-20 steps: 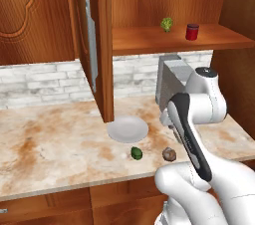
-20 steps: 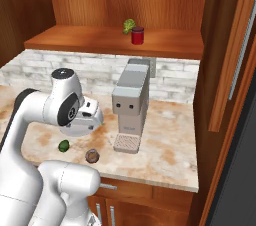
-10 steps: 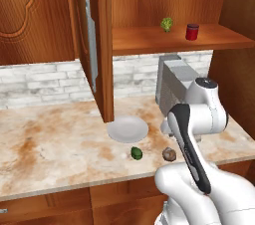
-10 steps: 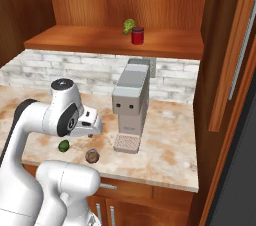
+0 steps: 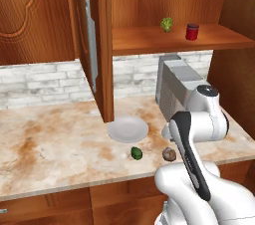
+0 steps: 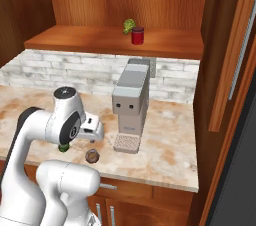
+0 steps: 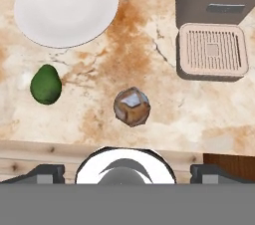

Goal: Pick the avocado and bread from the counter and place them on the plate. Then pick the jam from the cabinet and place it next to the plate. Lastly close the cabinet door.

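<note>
White arm links have swung lower and further back toward the front of the counter (image 5: 60, 139) than a second ago: in the left base view the wrist now sits down near the front edge, while the food, the plate and the cabinet lie just as they did.

The gripper (image 7: 127, 169) hangs above the counter with its jaws spread as wide as they go, holding nothing and touching nothing. Its two dark fingertips (image 7: 47, 171) stand far apart at the bottom of the hand view, and the bread (image 7: 132, 106) lies on the counter between them, a little ahead.

The avocado (image 7: 46, 84) rests on the counter just beside the bread, apart from it, and near the rim of the plate (image 7: 64, 5), which carries nothing. A grey coffee machine (image 6: 131, 102) stands on the counter on the other side of the bread.

The jam (image 5: 192, 31) stands on the cabinet shelf (image 5: 164, 42) next to a light green leafy item (image 5: 167, 23). The cabinet door (image 5: 94, 45) is swung open.
</note>
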